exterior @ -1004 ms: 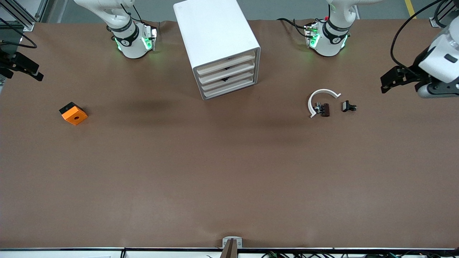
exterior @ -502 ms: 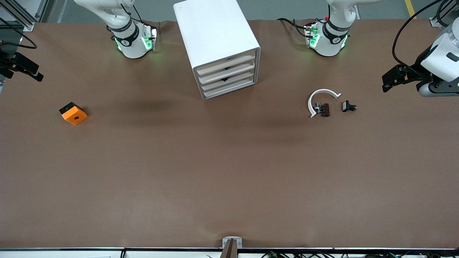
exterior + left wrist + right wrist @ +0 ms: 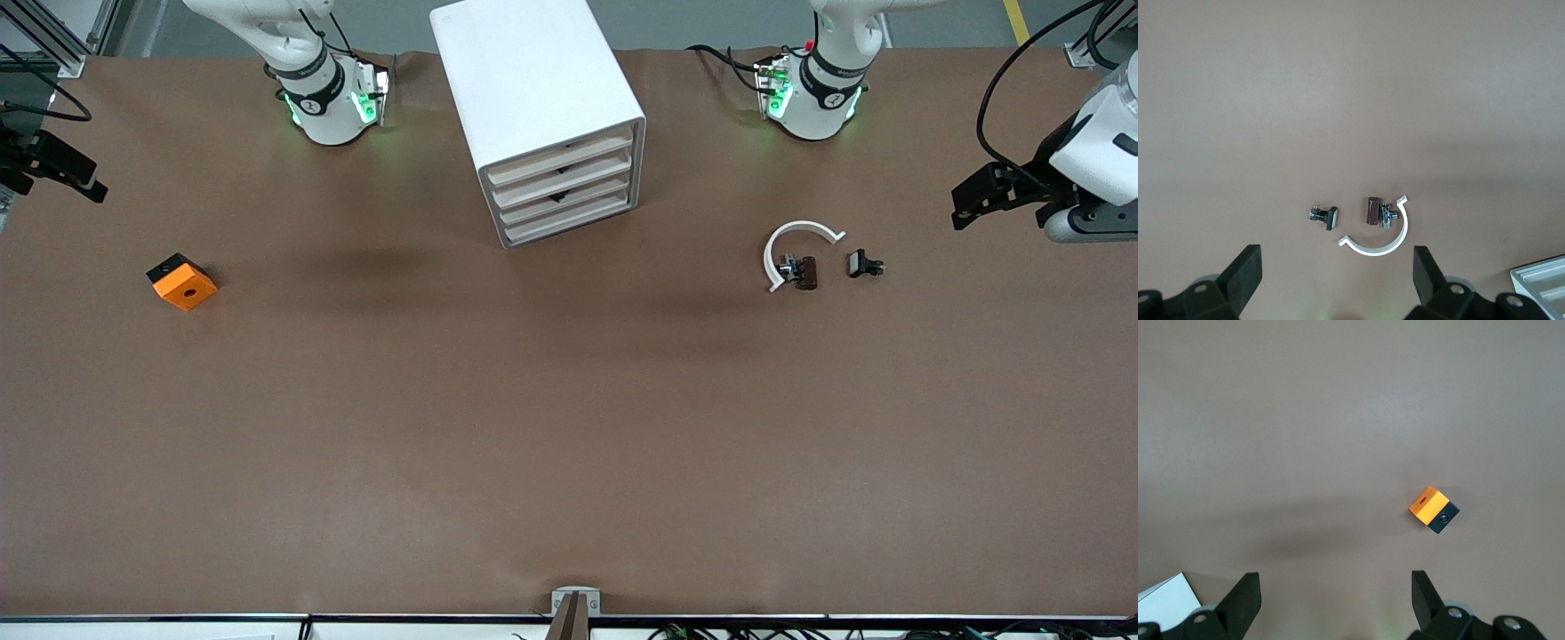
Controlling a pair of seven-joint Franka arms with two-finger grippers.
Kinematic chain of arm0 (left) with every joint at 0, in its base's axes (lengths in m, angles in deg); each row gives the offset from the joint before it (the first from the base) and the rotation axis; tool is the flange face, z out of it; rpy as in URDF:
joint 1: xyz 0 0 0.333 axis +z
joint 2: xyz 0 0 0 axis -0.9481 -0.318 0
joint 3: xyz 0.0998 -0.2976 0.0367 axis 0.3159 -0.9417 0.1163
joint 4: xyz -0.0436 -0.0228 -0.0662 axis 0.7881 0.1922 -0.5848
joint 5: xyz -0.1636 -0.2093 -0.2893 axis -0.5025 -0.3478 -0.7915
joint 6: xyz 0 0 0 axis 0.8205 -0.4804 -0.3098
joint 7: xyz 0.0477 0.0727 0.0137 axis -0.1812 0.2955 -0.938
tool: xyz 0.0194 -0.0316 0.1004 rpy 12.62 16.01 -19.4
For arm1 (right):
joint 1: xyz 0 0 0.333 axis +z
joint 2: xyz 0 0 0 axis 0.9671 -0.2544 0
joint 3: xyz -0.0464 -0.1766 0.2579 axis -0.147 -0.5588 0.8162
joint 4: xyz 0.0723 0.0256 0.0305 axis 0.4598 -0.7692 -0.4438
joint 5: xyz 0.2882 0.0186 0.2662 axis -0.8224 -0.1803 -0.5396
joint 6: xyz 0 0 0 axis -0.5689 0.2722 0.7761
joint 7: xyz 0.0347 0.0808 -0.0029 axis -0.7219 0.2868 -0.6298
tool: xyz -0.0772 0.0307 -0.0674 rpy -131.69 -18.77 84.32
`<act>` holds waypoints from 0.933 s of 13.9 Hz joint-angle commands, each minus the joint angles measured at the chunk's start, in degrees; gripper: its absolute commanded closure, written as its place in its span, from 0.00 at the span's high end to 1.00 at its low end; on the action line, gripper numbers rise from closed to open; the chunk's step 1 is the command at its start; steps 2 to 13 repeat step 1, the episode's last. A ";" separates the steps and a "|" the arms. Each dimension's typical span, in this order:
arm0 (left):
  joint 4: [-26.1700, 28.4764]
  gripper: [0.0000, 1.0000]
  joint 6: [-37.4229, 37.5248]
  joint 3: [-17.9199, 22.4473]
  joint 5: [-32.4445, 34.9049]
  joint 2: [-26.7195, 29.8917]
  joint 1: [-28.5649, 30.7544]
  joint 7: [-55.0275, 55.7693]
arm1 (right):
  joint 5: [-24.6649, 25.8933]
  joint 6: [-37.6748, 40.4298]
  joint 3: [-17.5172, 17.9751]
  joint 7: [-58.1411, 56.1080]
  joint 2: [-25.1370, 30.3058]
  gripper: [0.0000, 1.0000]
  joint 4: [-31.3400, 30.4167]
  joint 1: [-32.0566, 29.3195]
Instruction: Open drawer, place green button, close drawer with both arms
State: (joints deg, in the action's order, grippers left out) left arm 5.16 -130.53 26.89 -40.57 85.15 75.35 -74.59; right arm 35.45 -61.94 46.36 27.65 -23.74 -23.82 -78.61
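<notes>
Three drawers [image 3: 562,182], front view: all shut in the white cabinet [image 3: 533,80], standing between the arm bases.
Left end effector [image 3: 965,206]: released, up over the worktop's [image 3: 569,427] left-arm end.
Right end effector [image 3: 89,182]: released, over the right-arm end.
Left wrist view: fingers [image 3: 1245,273] spread wide, gripping nothing; white arc [image 3: 1381,237] and small dark parts [image 3: 1325,217] lying below.
Right wrist view: fingers [image 3: 1245,593] apart, empty; orange block [image 3: 1429,503] below.

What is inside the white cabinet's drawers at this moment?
Nothing can be told: all three drawers of the cabinet are shut, showing only cream fronts. A small dark mark sits on one front. No green-capped button shows on the table.
</notes>
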 commanded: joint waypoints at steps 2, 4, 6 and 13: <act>-1.64 1.00 0.73 -0.22 -0.50 -0.42 0.15 0.17 | -0.07 -0.72 0.22 0.95 1.27 1.00 -1.13 -0.26; -1.64 1.00 0.73 -0.22 -0.50 -0.42 0.15 0.17 | -0.07 -0.72 0.22 0.95 1.27 1.00 -1.13 -0.26; -1.64 1.00 0.73 -0.22 -0.50 -0.42 0.15 0.17 | -0.07 -0.72 0.22 0.95 1.27 1.00 -1.13 -0.26; -1.64 1.00 0.73 -0.22 -0.50 -0.42 0.15 0.17 | -0.07 -0.72 0.22 0.95 1.27 1.00 -1.13 -0.26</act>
